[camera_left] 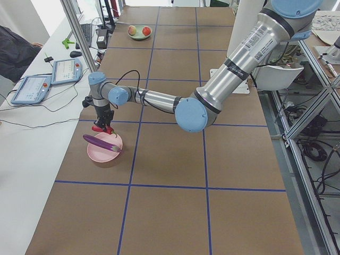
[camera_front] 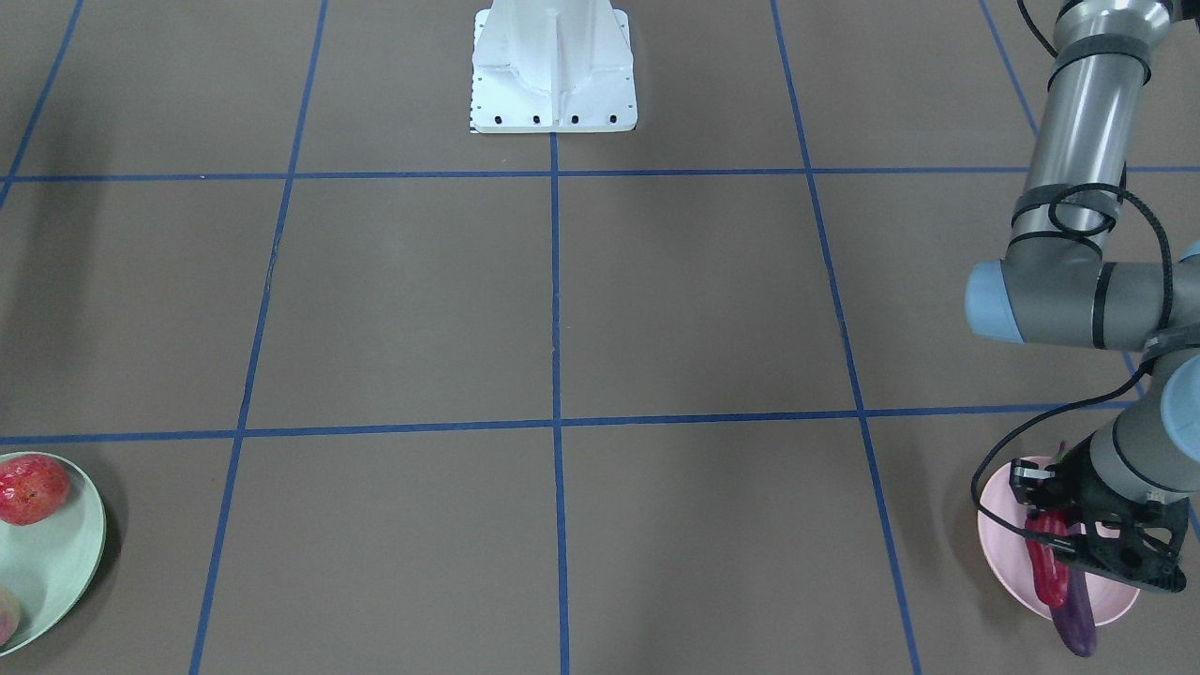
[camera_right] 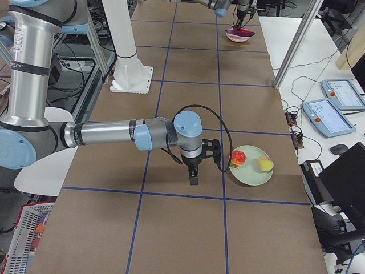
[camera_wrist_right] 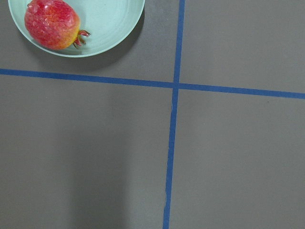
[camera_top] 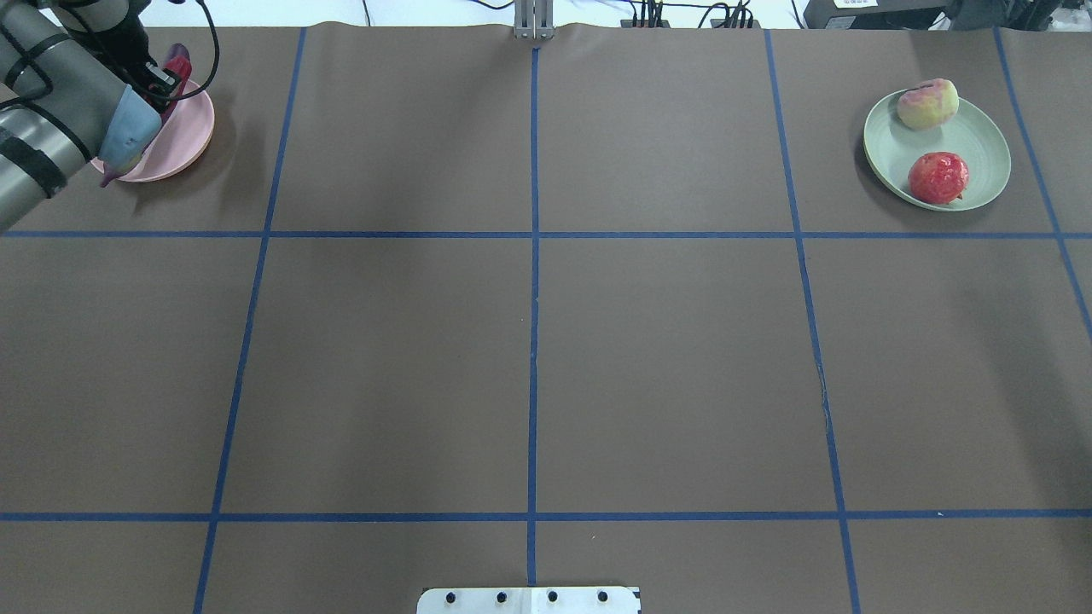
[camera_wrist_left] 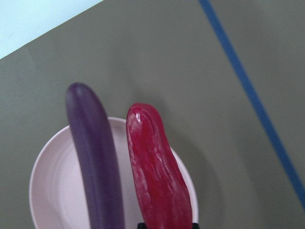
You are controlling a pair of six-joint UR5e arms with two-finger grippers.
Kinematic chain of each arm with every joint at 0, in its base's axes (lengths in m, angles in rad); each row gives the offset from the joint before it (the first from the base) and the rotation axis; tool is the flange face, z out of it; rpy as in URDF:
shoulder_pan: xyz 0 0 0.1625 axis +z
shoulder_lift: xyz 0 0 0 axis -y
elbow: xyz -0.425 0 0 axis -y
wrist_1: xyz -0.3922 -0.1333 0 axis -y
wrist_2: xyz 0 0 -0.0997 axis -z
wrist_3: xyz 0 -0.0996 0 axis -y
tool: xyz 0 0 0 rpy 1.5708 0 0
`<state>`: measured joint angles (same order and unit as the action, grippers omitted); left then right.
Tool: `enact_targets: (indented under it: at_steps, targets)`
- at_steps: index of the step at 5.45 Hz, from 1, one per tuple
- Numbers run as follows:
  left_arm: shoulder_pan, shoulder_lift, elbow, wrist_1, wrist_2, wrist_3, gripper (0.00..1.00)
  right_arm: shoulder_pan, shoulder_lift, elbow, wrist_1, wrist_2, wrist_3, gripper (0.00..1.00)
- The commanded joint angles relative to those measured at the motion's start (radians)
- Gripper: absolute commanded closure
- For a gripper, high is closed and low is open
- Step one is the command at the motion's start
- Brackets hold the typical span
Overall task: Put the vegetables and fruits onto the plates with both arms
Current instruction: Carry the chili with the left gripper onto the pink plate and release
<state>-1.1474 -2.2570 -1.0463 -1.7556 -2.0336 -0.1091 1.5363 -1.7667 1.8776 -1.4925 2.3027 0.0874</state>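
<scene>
My left gripper [camera_front: 1055, 536] hangs over the pale pink plate [camera_front: 999, 544], shut on the wrinkled red chili pepper [camera_front: 1048, 564]. The purple eggplant [camera_wrist_left: 93, 157] lies across that plate beside the chili pepper [camera_wrist_left: 155, 176], one end sticking out past the rim. On the mint green plate [camera_top: 981, 153] rest the red-orange apple-like ball [camera_top: 938, 177] and the yellow-green peach [camera_top: 926, 104]. My right gripper [camera_right: 194, 178] points down at the table a short way from the green plate [camera_right: 251, 174]; I cannot tell whether it is open or shut.
The white pedestal base [camera_front: 553, 70] stands at the robot's side of the brown table, which is marked with blue tape lines [camera_top: 533, 298]. Tablets and cables [camera_left: 48, 79] lie on the white bench beyond the far edge.
</scene>
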Motion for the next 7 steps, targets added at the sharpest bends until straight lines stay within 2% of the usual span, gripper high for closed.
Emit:
enact_targets:
  at_steps: [1,2,3,4,5,6,7]
  targets:
    - [0.003,0.013,-0.027,-0.004,0.015,-0.027,0.00,-0.001,0.000,0.000,0.000,0.006,0.000,0.00]
    - [0.001,0.013,-0.049,-0.002,0.012,-0.026,0.00,0.001,0.000,0.000,0.000,0.009,0.000,0.00]
    - [-0.009,0.071,-0.137,0.001,-0.003,-0.027,0.00,-0.001,0.000,0.003,0.000,0.012,0.000,0.00]
    - [-0.090,0.124,-0.208,0.016,-0.064,-0.026,0.00,0.001,0.000,0.002,0.001,0.024,0.000,0.00]
    - [-0.197,0.196,-0.281,0.059,-0.265,-0.020,0.00,0.001,0.001,0.002,0.002,0.023,0.000,0.00]
    - [-0.268,0.277,-0.405,0.121,-0.307,-0.017,0.00,0.001,0.001,0.003,0.002,0.024,0.000,0.00]
    - [-0.293,0.406,-0.539,0.221,-0.307,0.067,0.00,-0.001,0.001,0.003,0.002,0.023,0.000,0.00]
